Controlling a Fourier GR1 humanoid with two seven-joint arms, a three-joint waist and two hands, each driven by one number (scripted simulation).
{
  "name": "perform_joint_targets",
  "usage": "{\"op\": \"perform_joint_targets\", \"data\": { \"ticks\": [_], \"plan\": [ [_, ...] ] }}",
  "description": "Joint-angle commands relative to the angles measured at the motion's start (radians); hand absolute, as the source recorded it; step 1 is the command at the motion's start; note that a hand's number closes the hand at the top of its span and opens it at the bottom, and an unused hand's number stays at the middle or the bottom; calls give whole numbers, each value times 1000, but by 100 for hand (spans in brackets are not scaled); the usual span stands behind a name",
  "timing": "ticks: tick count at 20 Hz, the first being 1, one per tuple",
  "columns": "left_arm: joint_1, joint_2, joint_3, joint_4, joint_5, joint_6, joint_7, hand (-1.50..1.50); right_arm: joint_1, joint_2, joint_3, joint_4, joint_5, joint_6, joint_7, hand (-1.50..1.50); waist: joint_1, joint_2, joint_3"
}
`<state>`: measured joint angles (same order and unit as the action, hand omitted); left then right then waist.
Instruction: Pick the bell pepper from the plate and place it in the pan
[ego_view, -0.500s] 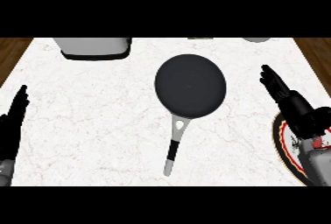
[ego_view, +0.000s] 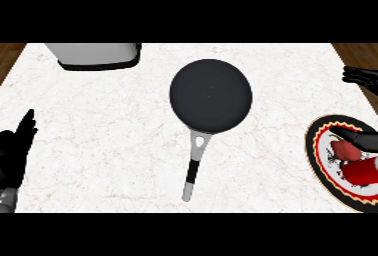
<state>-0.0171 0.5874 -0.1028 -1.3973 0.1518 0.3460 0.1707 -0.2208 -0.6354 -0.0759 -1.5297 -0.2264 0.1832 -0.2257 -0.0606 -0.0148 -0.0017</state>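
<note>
The left hand rests at the counter's left edge, fingers straight and pressed together, pointing up, well apart from everything. At the top left stands a grey appliance (cut off by the frame). The pan lies mid-counter, holding nothing, its handle pointing toward the robot. At the right edge the bell pepper sits on the plate — partly out of view. The right hand shows only as dark fingers at the edge, with another dark part over the plate; their state cannot be told. The risk — judging from here — is a grasp made mostly out of sight, nudging the pepper off the plate.
</note>
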Motion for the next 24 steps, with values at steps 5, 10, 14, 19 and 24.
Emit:
{"op": "perform_joint_targets", "data": {
  "ticks": [5, 10, 14, 19, 24],
  "plan": [
    [-98, -37, -1, 108, 20, -57, 25, 0, 196, 73, -254, 243, -123, 118, -483, -150, 31, 21, 4],
    [-57, -43, 9, 82, 20, -88, 19, 0, 327, -91, -314, 186, -47, 241, -552, -150, 43, 13, 2],
    [-88, -22, 16, 57, 15, -96, 72, 0, 315, -169, -303, 144, 85, 133, -445, -150, 52, 13, 1],
    [-77, -30, 21, 80, 20, -107, 54, 0, 356, -314, -254, -15, 268, 80, -271, -150, 49, 10, -2],
    [-66, -53, 11, 101, -1, -103, 19, 0, 350, -404, -177, -122, 416, 86, -53, -150, 63, 15, -2]
  ]
}}
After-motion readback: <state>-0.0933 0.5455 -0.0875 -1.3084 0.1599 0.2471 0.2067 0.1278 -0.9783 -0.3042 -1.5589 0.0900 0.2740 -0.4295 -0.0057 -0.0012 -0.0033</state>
